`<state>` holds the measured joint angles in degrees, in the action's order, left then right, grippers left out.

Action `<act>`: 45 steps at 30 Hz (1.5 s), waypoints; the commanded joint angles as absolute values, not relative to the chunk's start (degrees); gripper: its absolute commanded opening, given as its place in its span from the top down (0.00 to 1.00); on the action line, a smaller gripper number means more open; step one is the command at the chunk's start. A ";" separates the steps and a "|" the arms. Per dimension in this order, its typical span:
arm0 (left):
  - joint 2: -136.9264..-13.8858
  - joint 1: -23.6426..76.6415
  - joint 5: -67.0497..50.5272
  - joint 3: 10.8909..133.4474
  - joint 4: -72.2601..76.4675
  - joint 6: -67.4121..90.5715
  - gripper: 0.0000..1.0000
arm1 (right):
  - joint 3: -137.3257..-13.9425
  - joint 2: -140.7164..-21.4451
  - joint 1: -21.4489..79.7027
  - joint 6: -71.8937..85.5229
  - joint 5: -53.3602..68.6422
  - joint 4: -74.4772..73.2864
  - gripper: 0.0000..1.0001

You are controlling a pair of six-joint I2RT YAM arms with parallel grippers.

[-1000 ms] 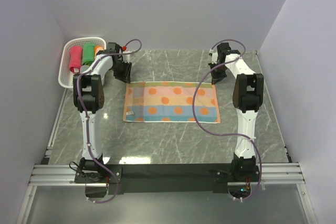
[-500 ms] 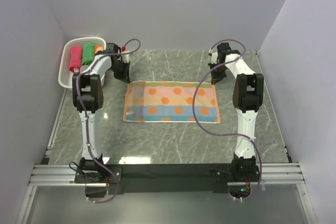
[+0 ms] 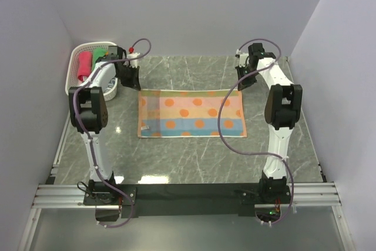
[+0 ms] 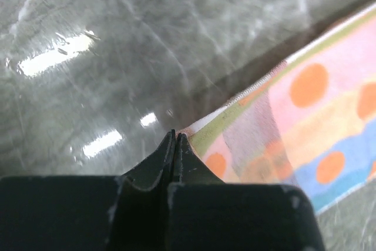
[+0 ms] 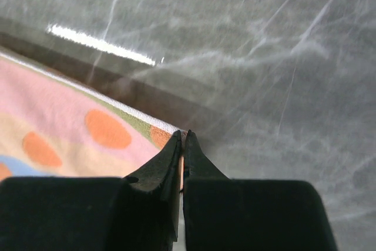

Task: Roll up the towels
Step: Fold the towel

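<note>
One grey table (image 3: 194,157) carries a striped, dotted towel (image 3: 191,113) spread flat at centre. At far left, a white basket (image 3: 73,80) holds rolled towels (image 3: 86,66). Left gripper (image 4: 177,136) and right gripper (image 5: 183,136), jaws together, pinch the flat towel's far corners.

Flat towel (image 3: 191,113) = pink, yellow & lt-blue stripes w/ orange dots, green far edge; table (image 3: 176,157) grey-green marble, white veins; basket (image 3: 74,69) white; pink-red roll (image 3: 85,66), green roll (image 3: 97,57); cables (image 3: 219,123) purple.
</note>
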<state>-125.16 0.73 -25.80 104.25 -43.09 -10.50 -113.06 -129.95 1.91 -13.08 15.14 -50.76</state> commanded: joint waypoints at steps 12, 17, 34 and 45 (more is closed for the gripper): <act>-103.72 0.18 -30.50 83.77 -46.05 -29.17 1.00 | -94.14 -110.57 1.23 -21.44 16.52 -51.59 1.00; -99.76 0.18 -31.99 77.71 -49.30 -34.97 1.00 | -86.67 -106.27 1.23 -23.37 16.53 -51.07 1.00; -103.01 0.18 -32.34 79.97 -45.26 -27.95 1.00 | -87.17 -108.28 2.73 -21.80 15.56 -49.57 1.00; -97.39 0.18 -28.39 85.26 -48.24 -35.32 1.00 | -92.12 -106.44 1.76 -23.20 18.54 -54.32 1.00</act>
<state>-101.45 0.47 -29.23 85.49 -45.63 -30.85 -92.55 -108.88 2.09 -22.04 17.82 -51.40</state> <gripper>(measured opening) 0.013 0.023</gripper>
